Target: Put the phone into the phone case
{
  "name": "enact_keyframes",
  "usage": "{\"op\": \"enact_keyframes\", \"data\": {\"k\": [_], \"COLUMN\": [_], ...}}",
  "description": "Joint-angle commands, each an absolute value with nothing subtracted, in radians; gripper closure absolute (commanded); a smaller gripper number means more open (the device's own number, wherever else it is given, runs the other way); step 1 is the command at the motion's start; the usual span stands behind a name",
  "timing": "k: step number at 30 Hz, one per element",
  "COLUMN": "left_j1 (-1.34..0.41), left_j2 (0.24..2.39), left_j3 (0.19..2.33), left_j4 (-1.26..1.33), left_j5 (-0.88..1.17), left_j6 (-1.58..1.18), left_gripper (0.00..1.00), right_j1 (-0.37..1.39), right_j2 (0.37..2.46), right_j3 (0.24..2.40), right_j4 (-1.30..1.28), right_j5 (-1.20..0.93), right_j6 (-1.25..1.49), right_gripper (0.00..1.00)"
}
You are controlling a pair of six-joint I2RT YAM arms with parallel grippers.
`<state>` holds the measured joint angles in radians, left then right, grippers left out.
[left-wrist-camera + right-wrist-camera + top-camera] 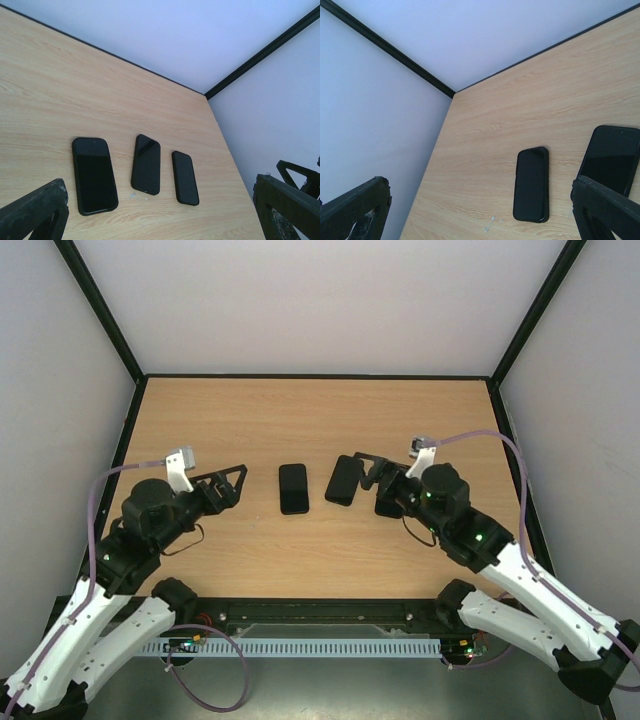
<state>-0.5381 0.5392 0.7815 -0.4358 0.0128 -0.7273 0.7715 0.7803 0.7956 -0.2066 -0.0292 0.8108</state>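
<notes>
Three black slabs lie side by side mid-table. The left one [293,488] has a raised rim like a case; it also shows in the left wrist view [94,175] and the right wrist view [531,184]. The middle one is a glossy phone [342,480], seen too in the left wrist view [146,164] and the right wrist view [612,155]. The right one is matte [185,177] and sits under my right gripper in the top view. My left gripper [232,488] is open and empty, left of the slabs. My right gripper [372,483] is open and empty, just right of the phone.
The wooden table [320,420] is boxed in by white walls with black frame bars at the back corners [140,375]. A small white mark [490,222] is on the wood near the rimmed slab. A cable tray runs along the near edge [320,645].
</notes>
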Motion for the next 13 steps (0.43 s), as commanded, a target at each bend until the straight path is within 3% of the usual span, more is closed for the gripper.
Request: {"op": "enact_keyframes", "data": {"k": [1,13], "left_j1": [-0.532,-0.533], "left_j2": [0.51,0.46], "left_j3": [0.81,0.768], "left_j4": [-0.439,-0.432], "left_j5": [-0.009,-0.037], "left_j6": [-0.714,-0.729], "left_gripper": [0.01,0.01], "right_j1": [0.767,0.768], "right_j2": [0.705,0.656], "right_j3": [0.815,0.731], "right_j4": [-0.277,-0.253], "right_j5": [0.034,0.01], "right_j6": [0.806,0.856], "right_gripper": [0.02,0.03]}}
